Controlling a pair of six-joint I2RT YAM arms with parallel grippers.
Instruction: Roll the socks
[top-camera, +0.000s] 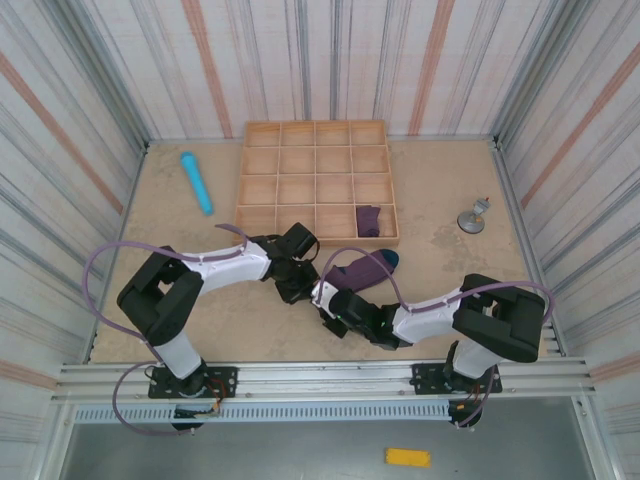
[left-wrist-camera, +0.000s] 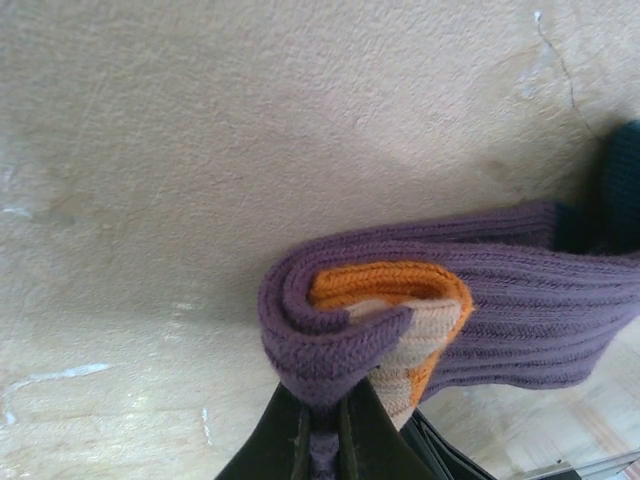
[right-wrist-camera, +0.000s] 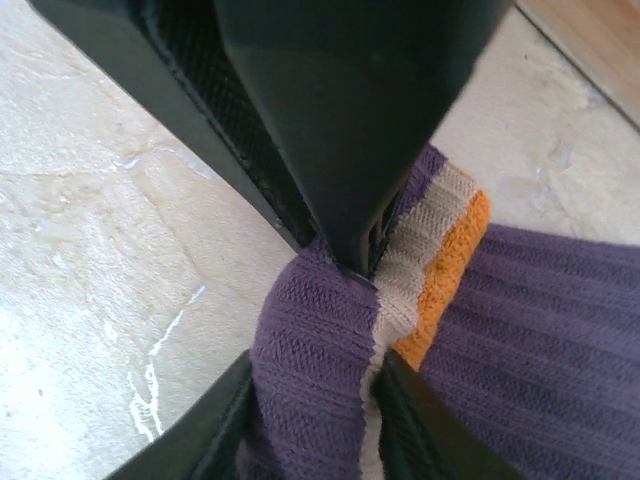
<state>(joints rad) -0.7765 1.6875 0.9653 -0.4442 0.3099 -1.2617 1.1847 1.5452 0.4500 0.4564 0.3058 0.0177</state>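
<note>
In the top view, the loose sock (top-camera: 365, 268) lies on the counter (top-camera: 440, 285), just in front of the tray (top-camera: 316, 180). Its long axis runs from the two arms out to the right and away, and the teal toe ends near the tray's near right corner. The left end effector (top-camera: 297, 283) and the right end effector (top-camera: 335, 302) meet at the near end of this sock, one on each side, about equally close. The tray holds one bundled sock (top-camera: 368, 220) in its near right corner compartment.

In the left wrist view, the left end effector (left-wrist-camera: 322, 435) is closed on the purple edge of the curled, orange-lined end, and the sock body goes off to the right.

In the right wrist view, the right end effector (right-wrist-camera: 330, 340) is closing around the bunched fabric beside the orange band.

I judge that the roll must travel along the long axis toward the toe.
</note>
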